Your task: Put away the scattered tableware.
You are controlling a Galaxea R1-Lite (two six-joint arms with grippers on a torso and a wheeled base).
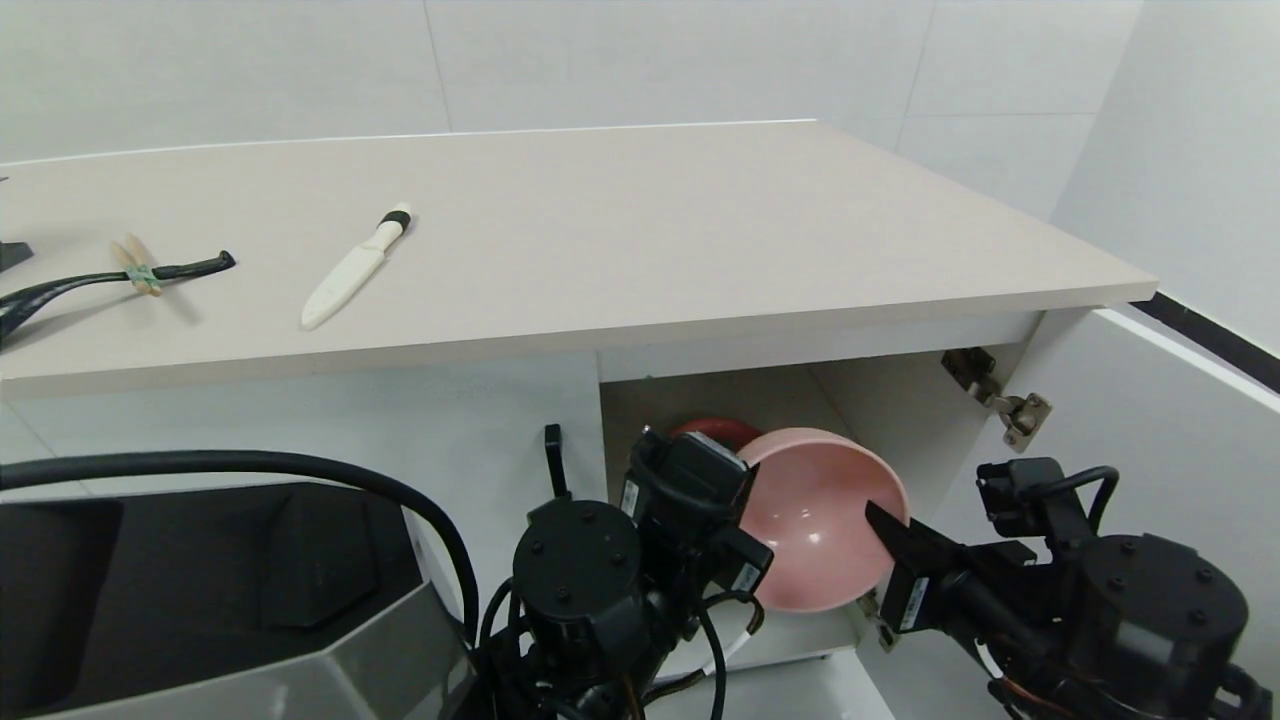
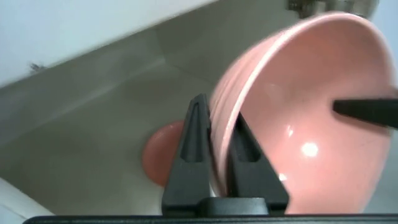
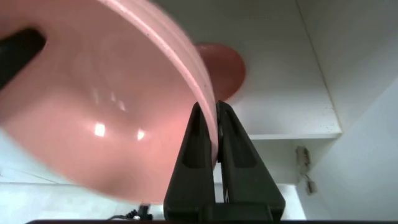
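- Black-handled utensil (image 1: 190, 268) lies at the far-left counter (image 1: 650, 220) edge; tan sticks (image 1: 135, 262) with a green band lie across its handle.
- White knife (image 1: 355, 266) sits at 3 o'clock of those, apart from them, tip pointing to 7 o'clock.
- Left gripper (image 2: 219, 115) is in the open cabinet (image 1: 700, 395) mouth, fingers pinched on the pink bowl (image 1: 820, 520) rim, one finger inside and one outside, at the bowl's 9 o'clock edge.
- The pink bowl is under the counter in the cabinet opening, tilted up on edge, hollow facing out, held between both arms.
- Red dish (image 1: 715, 430) is behind it at 11 o'clock, on the cabinet floor.
- Right gripper (image 3: 209, 107) is clamped on the same rim at about 4 o'clock.
- Cabinet door (image 1: 1150, 400) is swung open at 3 o'clock, hinge (image 1: 1000, 395) exposed.
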